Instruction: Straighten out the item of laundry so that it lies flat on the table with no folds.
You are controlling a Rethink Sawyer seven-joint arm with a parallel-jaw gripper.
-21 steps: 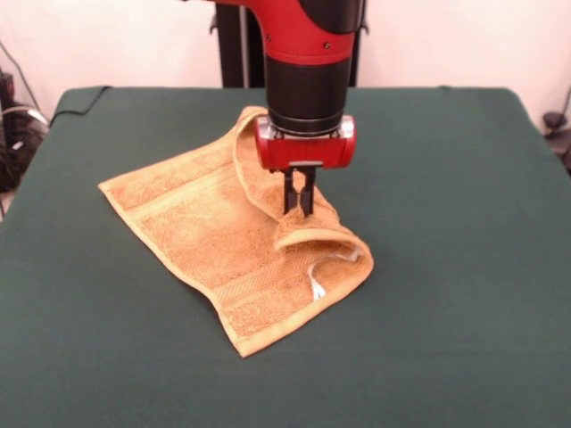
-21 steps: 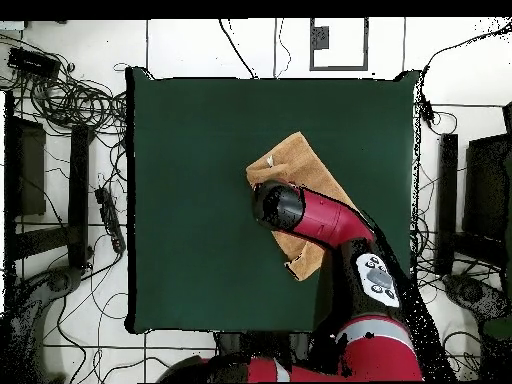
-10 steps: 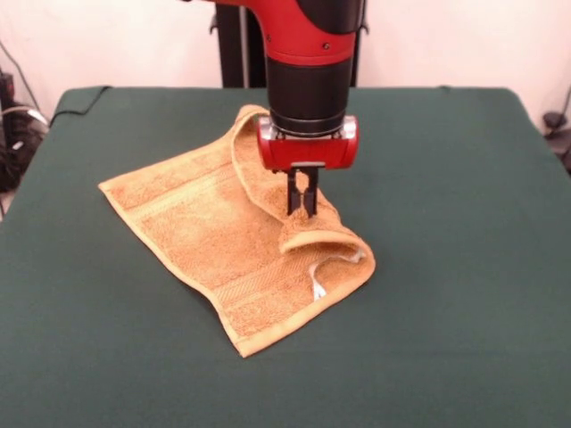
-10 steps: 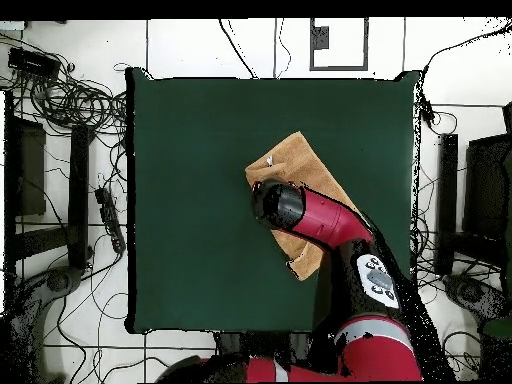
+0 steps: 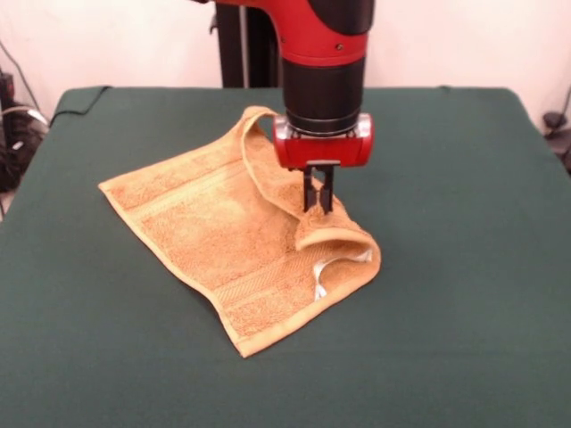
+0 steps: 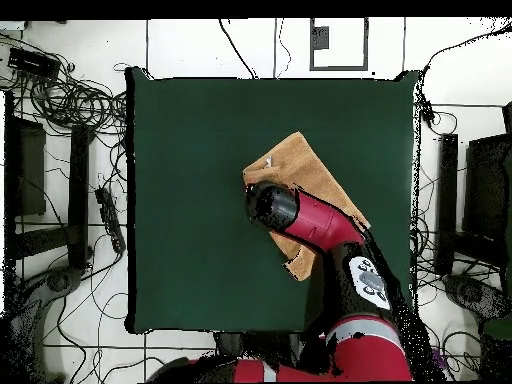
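Observation:
The item of laundry (image 5: 205, 223) is an orange-tan towel lying near the middle of the table (image 5: 464, 267). Its left part lies flat, while its right edge is lifted and curled over into a raised fold. A white label (image 5: 319, 287) shows under that fold. My gripper (image 5: 318, 203) comes straight down and is shut on the top of the raised fold. In the overhead view the arm's head (image 6: 272, 205) hides the gripper and much of the towel (image 6: 305, 165); the dark green table (image 6: 190, 200) spreads around it.
Cables and dark stands crowd the floor (image 6: 70, 130) beside the table in the overhead view. A thin dark cable lies over the far left corner (image 5: 80, 100).
The gripper has moved a little to the right in the front view, pulling the pinched fold and the towel's right edge with it. The flat left part has stayed in place.

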